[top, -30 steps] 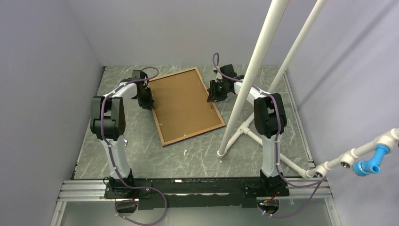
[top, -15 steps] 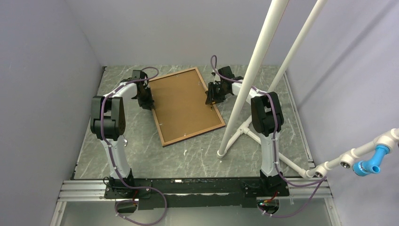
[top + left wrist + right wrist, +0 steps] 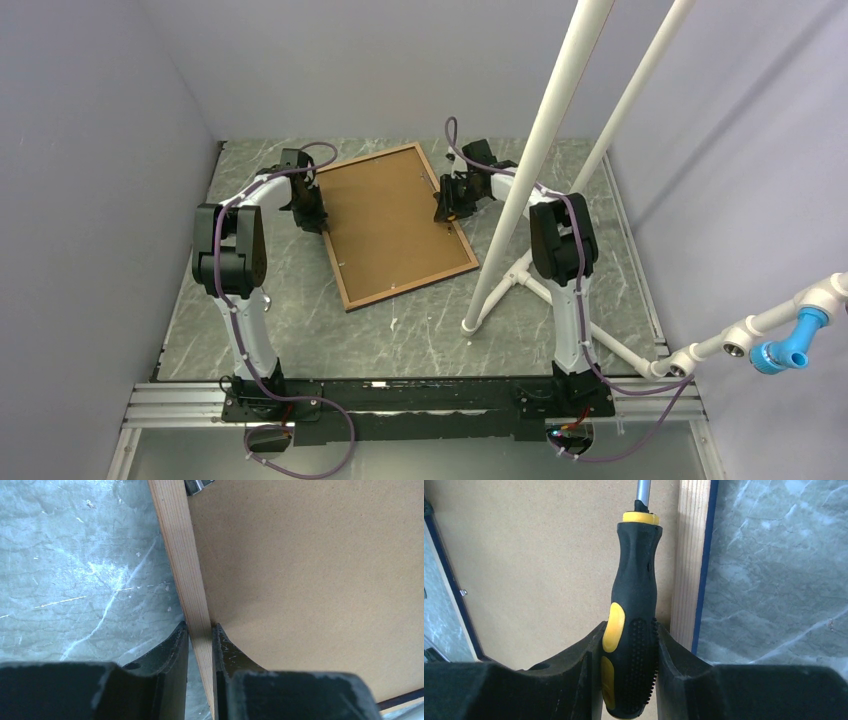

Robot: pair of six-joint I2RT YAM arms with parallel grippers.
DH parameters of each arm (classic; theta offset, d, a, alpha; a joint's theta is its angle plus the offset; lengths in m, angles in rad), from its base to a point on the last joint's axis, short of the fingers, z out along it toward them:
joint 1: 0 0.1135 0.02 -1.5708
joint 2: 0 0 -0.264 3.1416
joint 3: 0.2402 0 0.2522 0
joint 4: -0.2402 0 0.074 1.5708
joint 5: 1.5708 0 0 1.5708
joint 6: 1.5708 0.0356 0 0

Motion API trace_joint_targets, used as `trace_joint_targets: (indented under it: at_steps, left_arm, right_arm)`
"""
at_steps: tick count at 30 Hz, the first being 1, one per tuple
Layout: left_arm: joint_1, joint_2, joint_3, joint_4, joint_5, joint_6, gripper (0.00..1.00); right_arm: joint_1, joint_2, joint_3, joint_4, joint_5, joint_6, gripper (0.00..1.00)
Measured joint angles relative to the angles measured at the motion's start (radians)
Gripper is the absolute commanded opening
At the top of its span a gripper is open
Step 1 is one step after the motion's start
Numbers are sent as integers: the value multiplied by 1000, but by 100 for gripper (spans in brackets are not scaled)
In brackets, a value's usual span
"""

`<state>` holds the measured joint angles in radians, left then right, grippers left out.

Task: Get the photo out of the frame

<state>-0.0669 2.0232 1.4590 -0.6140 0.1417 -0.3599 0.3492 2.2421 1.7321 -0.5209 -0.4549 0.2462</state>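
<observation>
Brown-backed frame (image 3: 395, 225) lies face-down, apparently — left tool (image 3: 200, 630) pinches its wood rim (image 3: 177, 545), right tool (image 3: 630, 627) grips a screwdriver (image 3: 636, 570).

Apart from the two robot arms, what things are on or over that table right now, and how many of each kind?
picture frame, brown back side up: 1
screwdriver, black and yellow handle: 1
white pipe stand: 1
Total: 3

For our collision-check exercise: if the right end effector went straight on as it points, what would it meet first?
Probably the brown back of the frame, struck by the screwdriver it holds; depth is unclear.
</observation>
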Motion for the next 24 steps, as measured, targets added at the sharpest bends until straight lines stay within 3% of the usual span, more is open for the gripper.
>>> trace_joint_targets:
  at_steps: [7, 9, 13, 17, 22, 24]
  left_arm:
    - [0, 0, 0, 0, -1, 0, 0]
    - [0, 0, 1, -1, -5, 0, 5]
    - [-6, 3, 15, -19, -22, 5, 34]
    - [-11, 1, 15, -24, -53, 37, 65]
    - [-11, -65, -20, -27, -84, 73, 84]
    - [-11, -122, -51, -24, -87, 81, 87]
  right_arm:
    - [11, 0, 0, 1, -22, -26, 0]
    - [15, -20, -23, 17, 8, -13, 0]
    - [2, -159, -150, 27, 105, 41, 0]
    - [-25, -402, -325, 51, 217, 73, 0]
    - [-43, -636, -521, 87, 295, 76, 0]
    - [-41, -701, -618, 90, 300, 75, 0]
